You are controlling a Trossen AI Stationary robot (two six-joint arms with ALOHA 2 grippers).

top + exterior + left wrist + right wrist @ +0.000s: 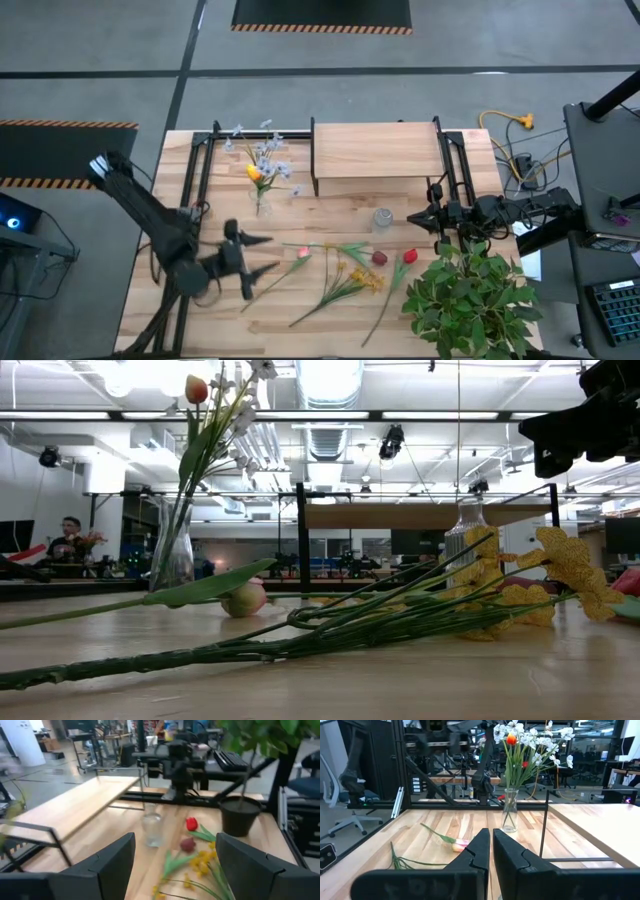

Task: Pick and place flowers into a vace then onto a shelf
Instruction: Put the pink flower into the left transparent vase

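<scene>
A glass vase (pixel 262 205) stands on the table and holds pale blue-white sprigs and a yellow tulip (pixel 517 742). A second, empty glass vase (pixel 382 218) (pixel 151 830) stands near the shelf (pixel 377 150). Loose flowers lie flat on the table: a pink tulip (pixel 302 255) (pixel 460 845), yellow blossoms (pixel 365 280) (pixel 200 862), a dark red head (pixel 187 845) and a red head (pixel 191 824). My left gripper (pixel 262 255) (pixel 175 870) is open, just left of the pink tulip. My right gripper (pixel 412 217) (pixel 490 855) is shut, right of the empty vase.
A bushy leafy plant (pixel 470 295) in a dark pot (pixel 241 815) stands at the table's near right corner. Black metal frames (pixel 200 160) flank the shelf on both sides. Bare tabletop (pixel 220 320) lies near the left arm. People and desks show in the room beyond.
</scene>
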